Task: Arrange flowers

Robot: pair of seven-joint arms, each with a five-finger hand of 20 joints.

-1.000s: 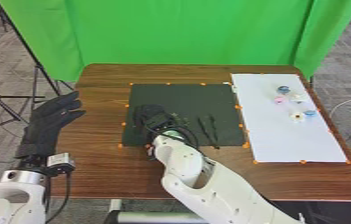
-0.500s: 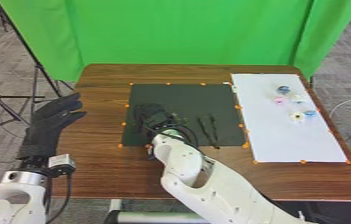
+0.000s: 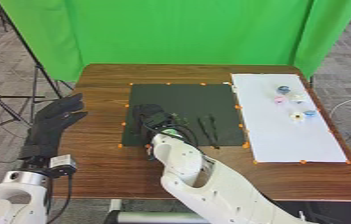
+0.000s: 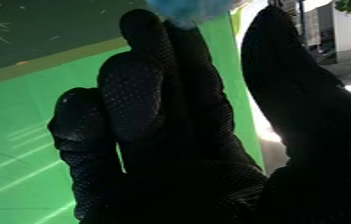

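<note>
A blue flower (image 4: pixel 189 9) is at the right hand's (image 4: pixel 180 187) fingertips, fingers nearly straight, thumb apart; I can't tell if it's held. Beside them lie two stems (image 3: pixel 209 130); well off, loose flowers (image 3: pixel 280 100) remain. Arranging seems barely begun.

Left hand (image 3: pixel 51 125) open — right hand (image 3: pixel 153 116), thumb apart.

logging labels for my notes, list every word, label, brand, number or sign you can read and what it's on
No text can be read.
White box by the left hand: any print too small to read.
White sheet and dark mat: no lettering that can be made out.
</note>
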